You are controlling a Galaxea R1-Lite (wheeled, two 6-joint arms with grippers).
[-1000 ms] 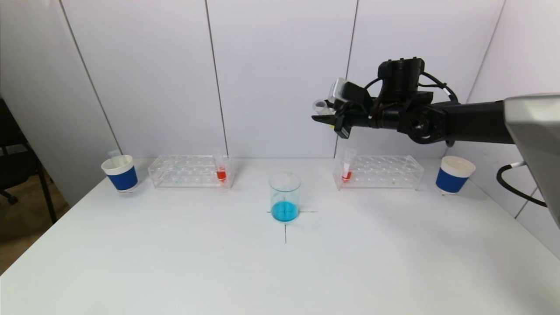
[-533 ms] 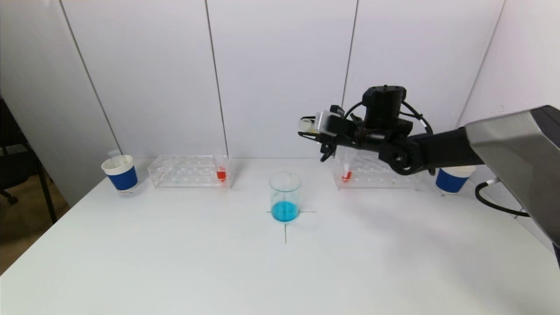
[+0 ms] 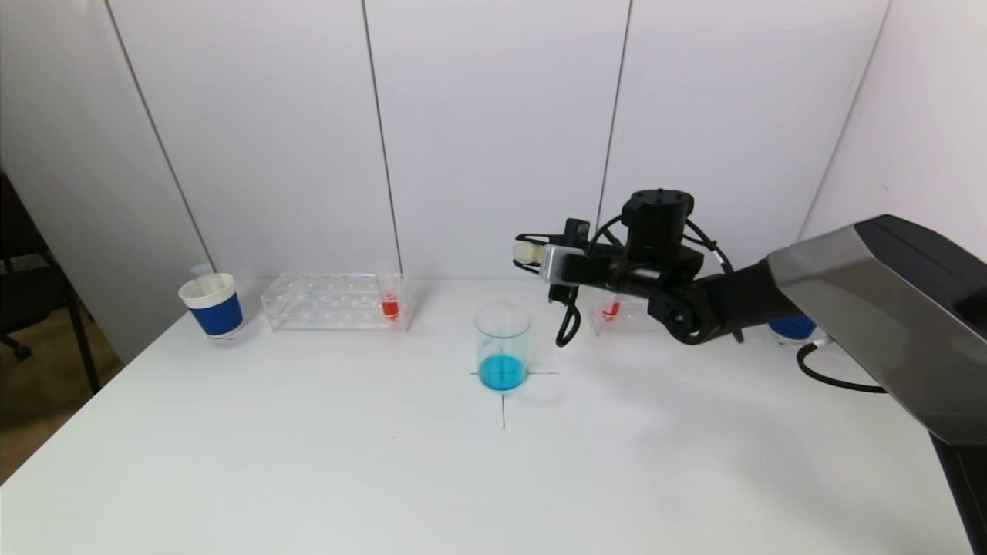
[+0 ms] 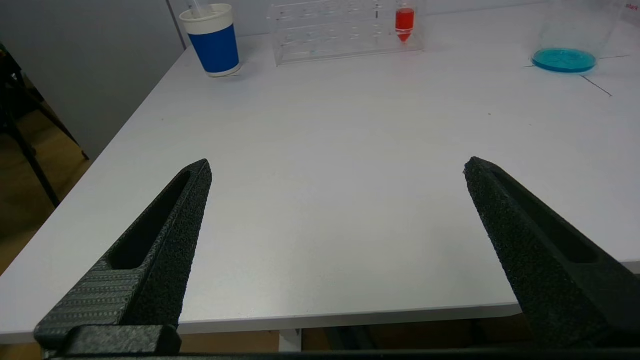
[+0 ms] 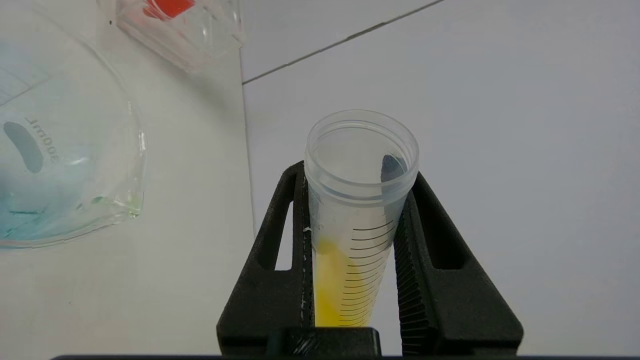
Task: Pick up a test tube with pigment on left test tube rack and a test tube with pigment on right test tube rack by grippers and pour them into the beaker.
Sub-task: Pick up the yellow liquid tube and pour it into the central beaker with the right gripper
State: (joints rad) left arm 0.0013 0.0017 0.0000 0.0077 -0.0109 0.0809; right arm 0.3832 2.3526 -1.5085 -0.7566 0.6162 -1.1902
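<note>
My right gripper (image 3: pixel 529 253) is shut on a test tube (image 5: pixel 350 235) holding yellow pigment. The tube lies nearly level, its open mouth pointing to the front, above and just right of the beaker (image 3: pixel 502 347), which holds blue liquid. The left rack (image 3: pixel 331 302) carries a tube of red pigment (image 3: pixel 390 302). Behind my right arm, the right rack (image 3: pixel 628 314) is partly hidden and shows a red tube (image 3: pixel 611 308). My left gripper (image 4: pixel 337 167) is open and empty over the table's front left edge, far from the left rack (image 4: pixel 325 30).
A blue-and-white paper cup (image 3: pixel 212 305) stands left of the left rack. Another cup (image 3: pixel 790 327) is mostly hidden behind my right arm. A black cross mark (image 3: pixel 503 401) lies under the beaker. The wall is close behind the racks.
My right arm has come down and to the left with the yellow tube, from high above the right rack to just above and right of the beaker. The left gripper stays put.
</note>
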